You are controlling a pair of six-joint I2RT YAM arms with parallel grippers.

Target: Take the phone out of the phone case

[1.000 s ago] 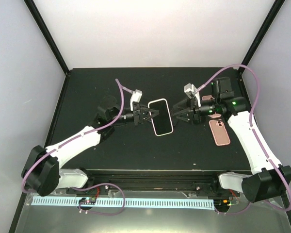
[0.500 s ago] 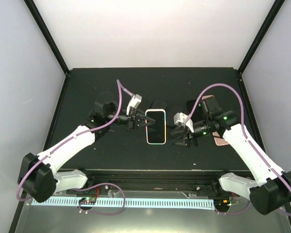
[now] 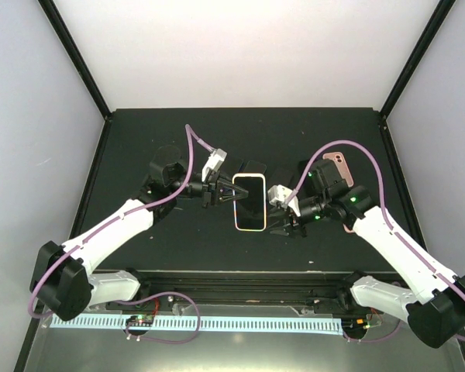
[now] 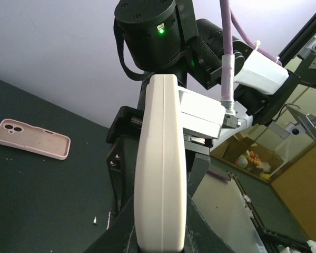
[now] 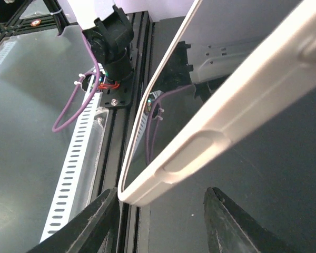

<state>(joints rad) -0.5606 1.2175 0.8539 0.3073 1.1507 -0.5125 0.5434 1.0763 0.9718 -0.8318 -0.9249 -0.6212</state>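
The phone in its white case (image 3: 249, 201) is held off the black table with its dark screen facing up. My left gripper (image 3: 233, 194) is shut on its left long edge. In the left wrist view the case's white edge (image 4: 160, 174) stands upright, clamped between the fingers of the left gripper (image 4: 160, 237). My right gripper (image 3: 284, 215) is open at the phone's right edge. In the right wrist view the case's corner and side button (image 5: 184, 158) lie between the spread fingers of the right gripper (image 5: 166, 224), with neither finger touching.
A pink empty phone case (image 3: 339, 164) lies on the table behind the right arm; it also shows in the left wrist view (image 4: 31, 139). Black frame posts stand at the table's back corners. A slotted white cable duct (image 5: 76, 168) runs along the near edge.
My right arm has swung in from the right, and its open gripper has come up to the phone's right edge. My left gripper has straightened the phone and shifted it slightly left.
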